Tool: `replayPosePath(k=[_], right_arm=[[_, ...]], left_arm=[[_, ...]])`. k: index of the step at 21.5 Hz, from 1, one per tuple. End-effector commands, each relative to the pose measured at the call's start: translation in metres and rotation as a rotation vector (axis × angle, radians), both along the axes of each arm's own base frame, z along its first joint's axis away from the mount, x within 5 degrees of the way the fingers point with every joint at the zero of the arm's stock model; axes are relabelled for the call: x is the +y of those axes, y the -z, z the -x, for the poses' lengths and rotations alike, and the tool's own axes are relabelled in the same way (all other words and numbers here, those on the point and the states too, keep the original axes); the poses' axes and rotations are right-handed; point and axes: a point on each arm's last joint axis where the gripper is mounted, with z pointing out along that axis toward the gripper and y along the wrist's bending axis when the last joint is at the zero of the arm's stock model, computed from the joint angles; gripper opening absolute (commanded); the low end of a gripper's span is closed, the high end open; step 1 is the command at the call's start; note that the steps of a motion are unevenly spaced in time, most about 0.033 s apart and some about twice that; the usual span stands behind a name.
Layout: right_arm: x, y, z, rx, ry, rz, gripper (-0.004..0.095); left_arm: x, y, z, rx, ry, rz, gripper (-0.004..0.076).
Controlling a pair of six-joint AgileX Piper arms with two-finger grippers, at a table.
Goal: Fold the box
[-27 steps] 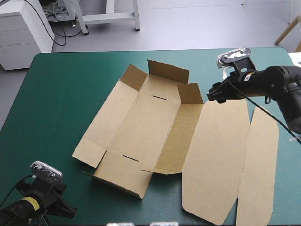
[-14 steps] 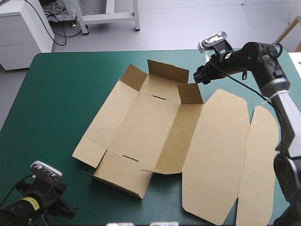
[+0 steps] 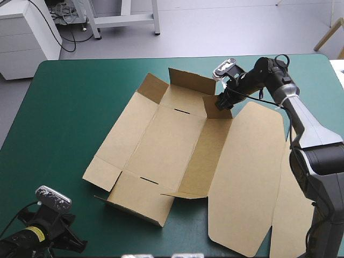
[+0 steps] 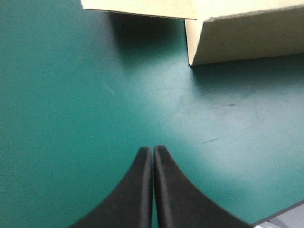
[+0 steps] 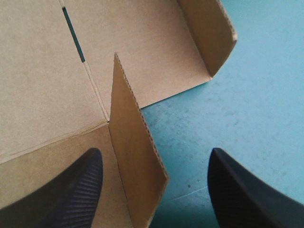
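The brown box (image 3: 161, 145) lies spread open mid-table, with several short flaps standing up and the long lid panels (image 3: 247, 172) flat toward the table's right. My right gripper (image 3: 221, 102) is at the box's far right corner. In the right wrist view it (image 5: 156, 152) is open, and a raised flap (image 5: 137, 147) stands on edge between its black fingers without touching either. My left gripper (image 4: 153, 149) is shut and empty, low over the teal-green cover near the front left corner. A box corner (image 4: 247, 33) lies ahead of it.
Bare teal-green cover (image 3: 64, 118) lies left of the box and in a strip beyond it. The table's front edge (image 4: 285, 216) shows close beside the left gripper. The outer lid panel (image 3: 293, 188) reaches nearly to the right edge.
The right gripper has swung left and down from over the lid panel to the raised flap at the far right corner, now astride it. The left arm has hardly moved.
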Motion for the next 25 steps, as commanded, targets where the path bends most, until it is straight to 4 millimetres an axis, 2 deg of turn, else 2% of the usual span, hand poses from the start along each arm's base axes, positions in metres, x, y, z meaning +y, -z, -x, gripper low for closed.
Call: replayPosePath(k=[1, 6, 8, 10, 11, 13, 19, 25], right_arm=[[0.012, -0.032, 0.007, -0.102, -0.062, -0.028, 0.0545], [0.033, -0.017, 0.007, -0.096, -0.143, 0.016, 0.0535], [0.034, -0.011, 0.005, -0.089, -0.149, 0.064, 0.0482], [0.031, -0.008, 0.004, -0.08, -0.129, 0.098, 0.029], [0.029, -0.007, 0.004, -0.082, -0.125, 0.12, 0.0128], [0.027, -0.007, 0.003, -0.082, -0.115, 0.14, -0.0011], [0.026, -0.007, 0.003, -0.089, -0.113, 0.158, -0.0019], [0.037, -0.011, -0.001, -0.238, -0.275, 0.218, -0.0019]], left_arm=[[-0.001, -0.008, -0.004, -0.048, -0.004, 0.017, -0.001], [-0.001, -0.008, -0.004, -0.048, -0.004, 0.017, -0.001], [-0.001, -0.008, -0.004, -0.048, -0.004, 0.017, -0.001], [-0.001, -0.008, -0.004, -0.048, -0.004, 0.017, -0.001], [-0.001, -0.008, -0.004, -0.048, -0.004, 0.017, -0.001], [-0.001, -0.008, -0.004, -0.05, -0.004, 0.017, -0.001], [-0.001, -0.008, -0.004, -0.05, -0.004, 0.017, -0.001], [-0.001, -0.008, -0.004, -0.05, -0.004, 0.017, -0.001]])
